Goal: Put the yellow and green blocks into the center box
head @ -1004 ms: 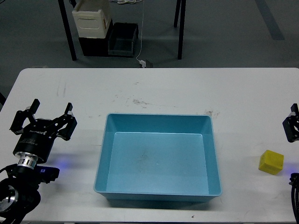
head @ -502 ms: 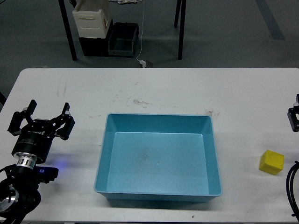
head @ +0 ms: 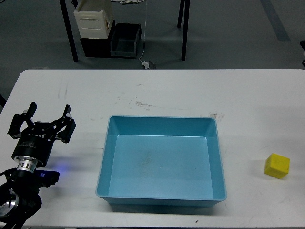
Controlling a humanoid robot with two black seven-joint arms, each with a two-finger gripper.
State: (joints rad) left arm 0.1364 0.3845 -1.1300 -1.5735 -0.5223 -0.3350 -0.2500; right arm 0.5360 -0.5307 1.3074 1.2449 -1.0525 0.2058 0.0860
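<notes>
The box (head: 161, 162) is a smooth light-blue plastic tub, rectangular with sloped walls and rounded corners, its floor faintly scuffed and bare. It sits on a white table (head: 157, 90) marked with grey smudges. The left pincer (head: 42, 122), black and blocky on a ringed metal wrist, stands upright just left of the box with its fingers spread wide and nothing between them; a blue glow shows on the table below it. The yellow block (head: 277, 165), a matte cube with soft edges, lies well to the right of that pincer, beyond the box and apart from its wall. Behind the table, black legs, a cream crate and a dark bin stand on the grey floor. The left arm's lower part is cut off at the corner.
</notes>
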